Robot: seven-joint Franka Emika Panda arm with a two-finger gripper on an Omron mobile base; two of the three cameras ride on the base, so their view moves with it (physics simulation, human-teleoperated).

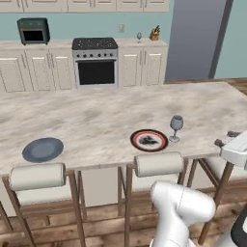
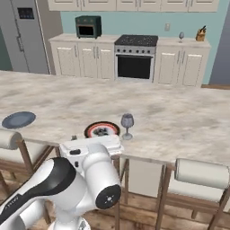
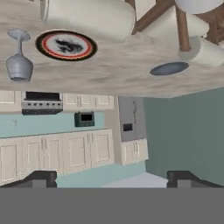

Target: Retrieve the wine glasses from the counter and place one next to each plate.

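We see our gripper (image 3: 109, 177) with fingers (image 3: 41, 178) spread wide and released, grasping nothing. One wine glass (image 1: 176, 128) stands upright on the bar top (image 1: 96, 116) just beside the red-rimmed plate (image 1: 149, 140), well beyond our fingertips, and the blue plate (image 1: 42, 149) lies well apart. The second glass (image 1: 139, 36) sits far off on the counter (image 1: 144, 43) by the stove (image 1: 95, 60)

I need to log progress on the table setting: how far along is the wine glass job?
About halfway. Done: one smoky grey stemmed wine glass stands beside the red-rimmed round plate on the marbled bar top. In hand: nothing; the claw is open and empty. Left: the second matching glass is still on the back counter, and the slate grey-blue plate has none.
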